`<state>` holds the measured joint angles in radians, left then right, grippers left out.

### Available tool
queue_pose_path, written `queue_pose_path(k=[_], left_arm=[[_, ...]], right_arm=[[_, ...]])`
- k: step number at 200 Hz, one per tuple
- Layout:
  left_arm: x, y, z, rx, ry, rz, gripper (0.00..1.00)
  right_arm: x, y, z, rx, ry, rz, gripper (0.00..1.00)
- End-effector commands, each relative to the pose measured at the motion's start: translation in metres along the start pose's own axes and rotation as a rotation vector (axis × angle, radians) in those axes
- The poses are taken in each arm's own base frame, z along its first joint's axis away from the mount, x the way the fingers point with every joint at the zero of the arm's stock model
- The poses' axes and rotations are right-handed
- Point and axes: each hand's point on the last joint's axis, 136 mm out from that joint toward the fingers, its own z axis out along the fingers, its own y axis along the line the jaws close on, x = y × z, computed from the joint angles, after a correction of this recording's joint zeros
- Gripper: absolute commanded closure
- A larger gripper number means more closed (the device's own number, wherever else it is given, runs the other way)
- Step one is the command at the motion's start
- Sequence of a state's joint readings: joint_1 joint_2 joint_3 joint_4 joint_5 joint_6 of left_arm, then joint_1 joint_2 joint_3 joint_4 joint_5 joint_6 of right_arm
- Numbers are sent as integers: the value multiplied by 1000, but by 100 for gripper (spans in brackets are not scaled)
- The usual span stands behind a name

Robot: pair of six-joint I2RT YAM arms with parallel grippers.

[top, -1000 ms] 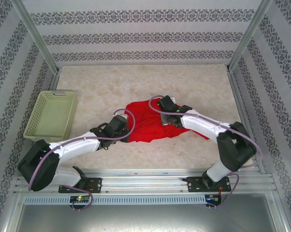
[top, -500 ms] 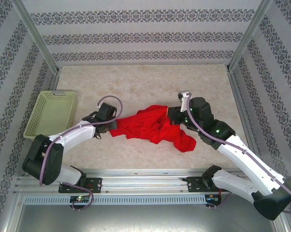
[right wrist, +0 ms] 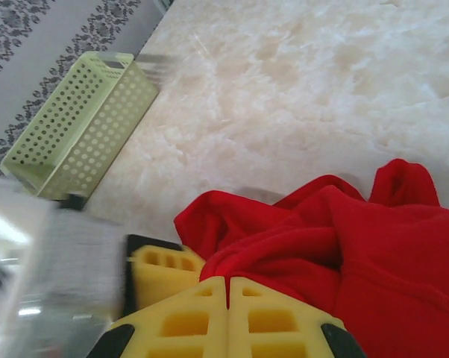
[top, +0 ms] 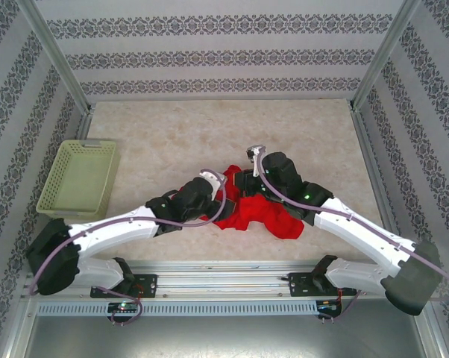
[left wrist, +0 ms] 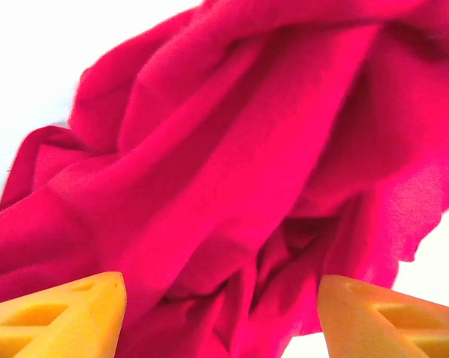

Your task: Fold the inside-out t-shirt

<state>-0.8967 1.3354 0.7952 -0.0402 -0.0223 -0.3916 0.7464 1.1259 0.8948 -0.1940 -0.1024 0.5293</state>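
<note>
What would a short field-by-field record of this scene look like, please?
shirt: red t-shirt, crumpled in a heap mid-table, not yet folded
left fingers: open, spread either side of the cloth
right fingers: shut, tips at the shirt's edge; whether they pinch cloth is unclear
basket: pale green, at the left of the table, apart from the shirt
table: pale marbled top
</note>
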Motion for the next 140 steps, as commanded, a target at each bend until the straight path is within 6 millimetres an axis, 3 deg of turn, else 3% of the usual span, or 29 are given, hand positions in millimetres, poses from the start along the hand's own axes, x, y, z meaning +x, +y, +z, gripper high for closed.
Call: queue_pose_path(k=[1, 36, 56, 70, 79, 104, 122, 140], left_arm=[[-20, -5, 18, 0, -61, -22, 34], [-29, 24, 33, -28, -87, -166, 62], [-39, 24, 28, -8, -109, -187, 85], [-44, 23, 21, 4, -134, -186, 93], [-46, 25, 18, 5, -143, -195, 100], [-53, 28, 6, 37, -153, -251, 100], [-59, 27, -1, 48, -157, -265, 100], [-65, 26, -5, 47, -151, -263, 100]], right_arm=[[-26, 22, -10, -65, -94, 9, 100], [-18, 20, -14, -71, -92, 28, 100], [-14, -1, -17, 15, -103, 41, 100], [-7, -19, -19, 83, -97, 49, 100], [-1, -34, -19, 145, -95, 47, 84], [27, -61, -13, 252, -34, 24, 46], [52, -57, -3, 250, 42, -29, 30], [70, -65, 5, 316, 83, -61, 21]])
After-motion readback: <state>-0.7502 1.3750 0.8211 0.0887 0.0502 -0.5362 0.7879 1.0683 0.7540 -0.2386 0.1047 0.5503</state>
